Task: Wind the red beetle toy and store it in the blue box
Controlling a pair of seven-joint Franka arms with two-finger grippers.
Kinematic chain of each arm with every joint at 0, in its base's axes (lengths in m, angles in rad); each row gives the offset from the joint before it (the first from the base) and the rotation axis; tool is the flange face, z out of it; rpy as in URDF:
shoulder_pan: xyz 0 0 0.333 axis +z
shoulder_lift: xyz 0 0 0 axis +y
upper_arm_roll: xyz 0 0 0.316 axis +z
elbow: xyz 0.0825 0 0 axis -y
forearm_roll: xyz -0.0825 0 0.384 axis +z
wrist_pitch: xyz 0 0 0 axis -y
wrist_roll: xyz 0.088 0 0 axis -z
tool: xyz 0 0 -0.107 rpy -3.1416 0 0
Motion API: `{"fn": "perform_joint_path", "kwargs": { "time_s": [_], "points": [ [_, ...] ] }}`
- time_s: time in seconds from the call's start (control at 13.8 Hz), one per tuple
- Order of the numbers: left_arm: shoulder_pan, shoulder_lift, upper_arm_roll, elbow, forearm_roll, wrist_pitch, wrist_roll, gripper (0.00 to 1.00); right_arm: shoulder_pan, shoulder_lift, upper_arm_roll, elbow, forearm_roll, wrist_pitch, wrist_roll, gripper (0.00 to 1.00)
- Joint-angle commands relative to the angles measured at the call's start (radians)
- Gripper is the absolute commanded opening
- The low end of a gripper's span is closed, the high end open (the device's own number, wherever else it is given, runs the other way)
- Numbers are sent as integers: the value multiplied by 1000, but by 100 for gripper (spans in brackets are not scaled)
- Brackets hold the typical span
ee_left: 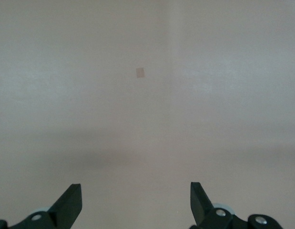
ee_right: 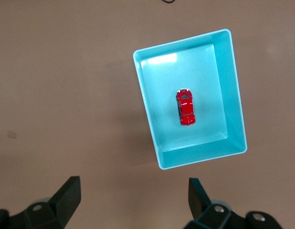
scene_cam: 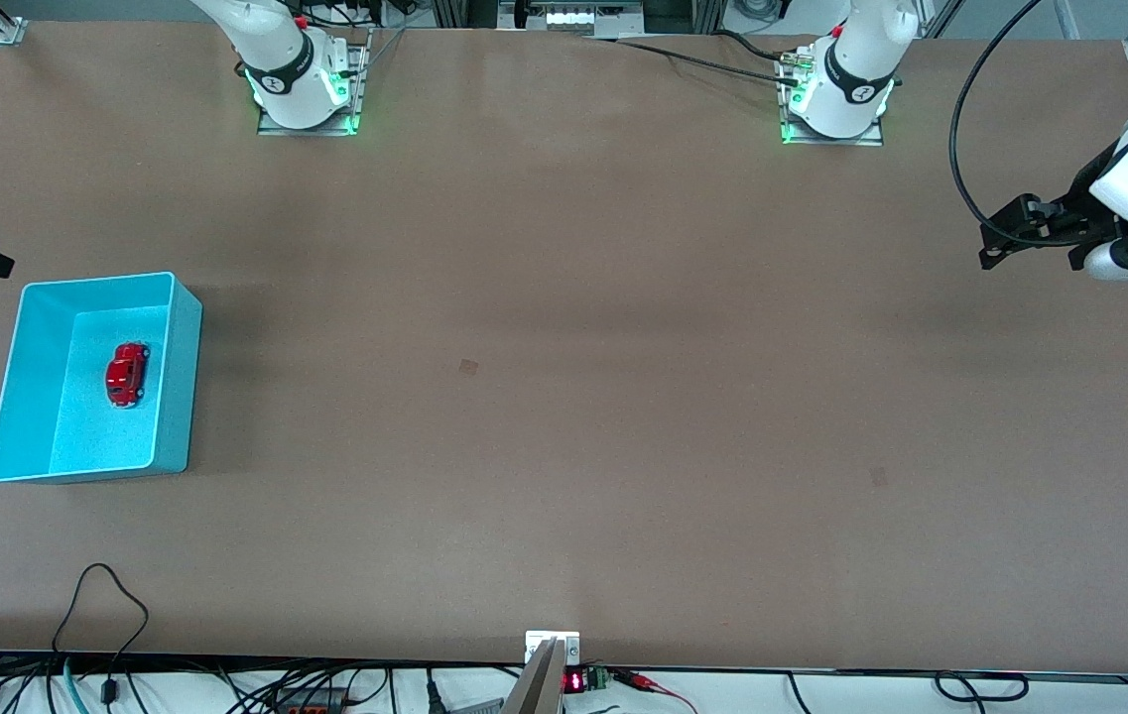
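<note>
Red beetle toy [scene_cam: 127, 374] rests inside blue box [scene_cam: 38, 317]; left tool [scene_cam: 995, 243] and right tool [ee_right: 133, 200] both released.

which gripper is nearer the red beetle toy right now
Right. The right gripper hangs open above the table beside the blue box, where the red beetle toy sits. The left gripper waits open over the left arm's end of the table.

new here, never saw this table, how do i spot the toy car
Find the blue box at the right arm's end of the table. The red beetle toy sits on its floor, the only small glossy red thing there.
</note>
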Motion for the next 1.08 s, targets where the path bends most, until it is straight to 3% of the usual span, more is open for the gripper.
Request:
{"fn": "perform_joint_path", "kwargs": {
  "time_s": [0.0, 0.36, 0.65, 1.01],
  "points": [
    [-4, 13, 9, 28, -14, -20, 11, 100, -7, -23, 19, -24, -12, -6, -18, 100],
    [-4, 12, 9, 28, -14, -23, 11, 100, 38, -83, 24, -133, -18, 46, 32, 100],
    [-4, -1, 1, 27, -14, -48, 14, 100, 53, -185, 27, -288, -26, 120, 29, 100],
    [-9, -19, -17, 28, -14, -56, 13, 100, 51, -221, 28, -277, -27, 77, 15, 100]
  ]
}}
